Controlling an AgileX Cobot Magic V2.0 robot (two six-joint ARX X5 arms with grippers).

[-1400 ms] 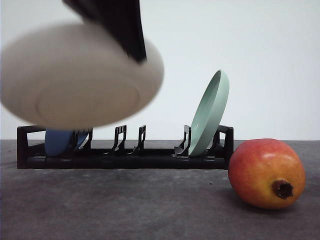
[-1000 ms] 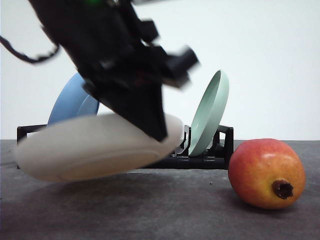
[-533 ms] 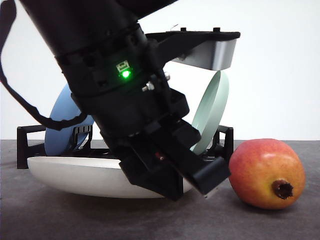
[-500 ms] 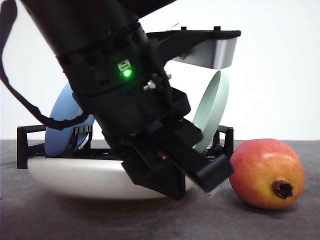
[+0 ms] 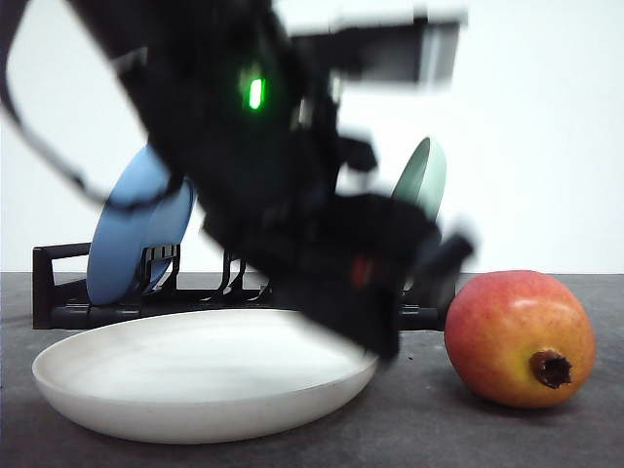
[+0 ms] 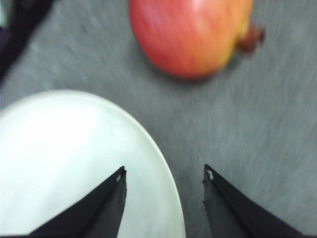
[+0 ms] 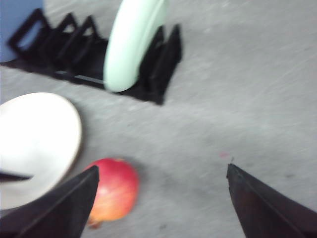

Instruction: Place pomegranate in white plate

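**Fruit on table, plate set flat, both grippers empty**

Pomegranate point(image 5: 520, 337) resting on the grey table point(image 5: 546, 439), crown end turned toward the front camera. Not yet in the white plate point(image 5: 195, 375); lying just beside the plate's rim, a narrow strip of table between them. Plate flat on the table, hollow side up, ready to receive the fruit.

Left gripper point(image 6: 164, 174): jaws apart, nothing between them, straddling the near edge of the plate, one finger over the plate and the other over bare table. Fruit just beyond the fingertips, close enough to suggest this arm is well placed for the pick. In the front view, left arm blurred and crossing in front of the rack point(image 5: 58, 292), so exact pose hard to read there.

Right gripper point(image 7: 161, 186): jaws wide apart, empty, high above the table, fruit near one fingertip and the plate beyond it.

Rack behind the plate: blue plate point(image 5: 136, 234) and pale green plate point(image 5: 421, 185) standing on edge in separate slots.

View differences: front view gives contact with the table and the plate's depth; left wrist view gives the gap between rim and fruit; right wrist view gives the overall layout from above, rack well apart from the fruit.
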